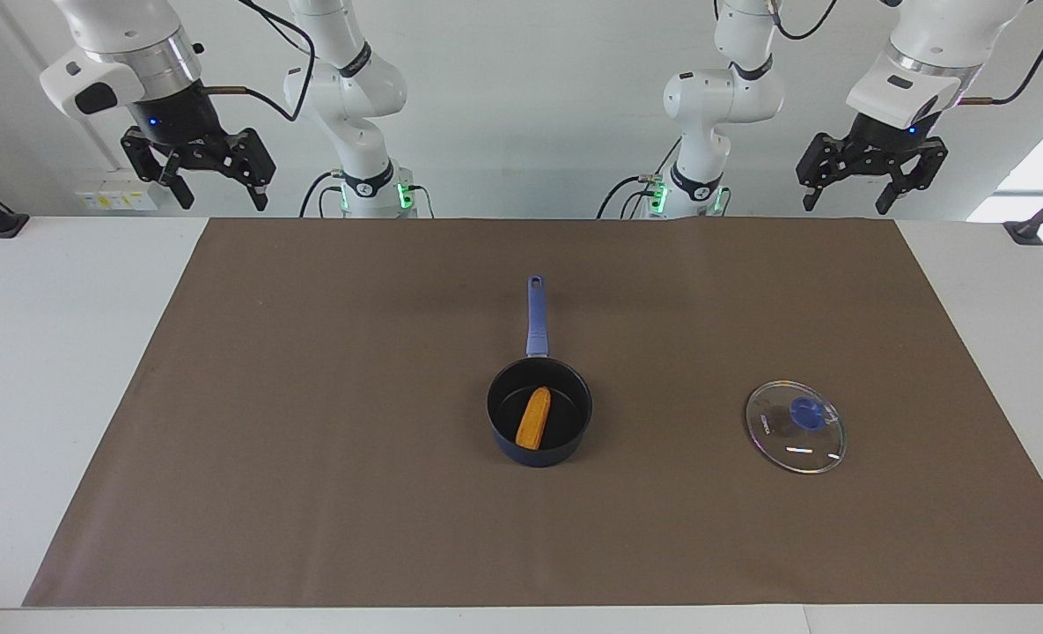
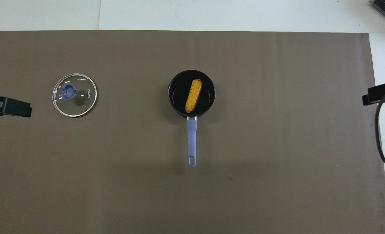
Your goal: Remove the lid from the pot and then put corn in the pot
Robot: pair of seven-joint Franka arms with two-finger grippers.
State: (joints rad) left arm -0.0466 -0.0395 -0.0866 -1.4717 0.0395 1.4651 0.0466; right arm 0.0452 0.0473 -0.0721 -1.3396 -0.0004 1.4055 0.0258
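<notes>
Corn (image 1: 533,418) lies in the pot (image 1: 539,414), glass lid (image 1: 795,426) flat on the table toward the left arm's end: fragile, slick, grab by its knob; left tool (image 1: 868,180) and right tool (image 1: 198,170) open, empty, raised.

One pot (image 1: 539,414), one lid (image 1: 795,426) and one corn (image 1: 533,417) make up the cookware and food on show. One brown mat (image 1: 310,440) covers one white desk (image 1: 46,352). Two arms stand at the desk, each with one gripper: the left gripper (image 1: 868,187) and the right gripper (image 1: 207,182), two in all. The pot has one handle (image 1: 536,319), and the lid has one blue knob (image 1: 805,409).
</notes>
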